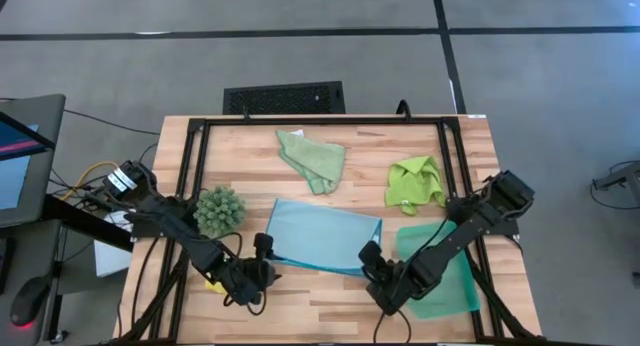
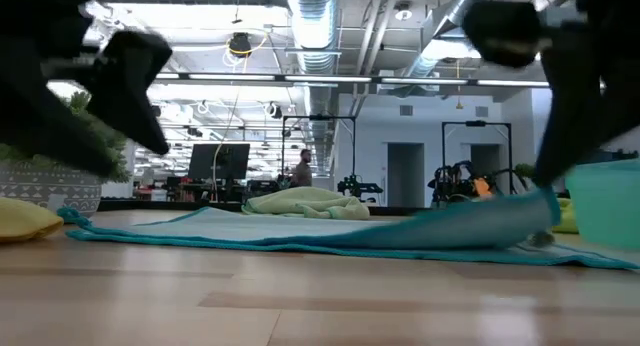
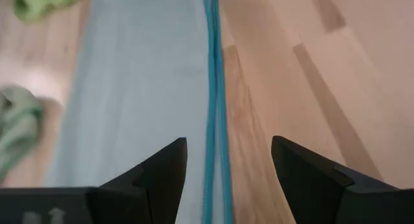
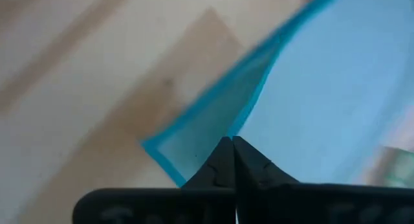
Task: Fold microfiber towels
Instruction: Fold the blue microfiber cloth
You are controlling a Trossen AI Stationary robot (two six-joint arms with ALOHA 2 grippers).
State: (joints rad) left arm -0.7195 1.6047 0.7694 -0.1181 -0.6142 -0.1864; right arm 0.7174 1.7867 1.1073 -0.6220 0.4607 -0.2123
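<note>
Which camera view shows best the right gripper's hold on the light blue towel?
The right wrist view: the right gripper is shut on the light blue towel at its edge. The high view shows the whole towel but the pinch is small. The low view shows a lifted corner. The left wrist view shows the towel but not the right gripper.

We see one towel (image 1: 325, 236) flat mid-table, two more towels behind it: one (image 1: 312, 158) centre-back, one (image 1: 415, 182) back right. Spiky clump (image 1: 219, 209) sits left of the flat towel, tray (image 1: 445, 271) right of it. Left gripper (image 1: 262, 271) at its near-left corner, right gripper (image 1: 371, 256) at its right corner.
</note>
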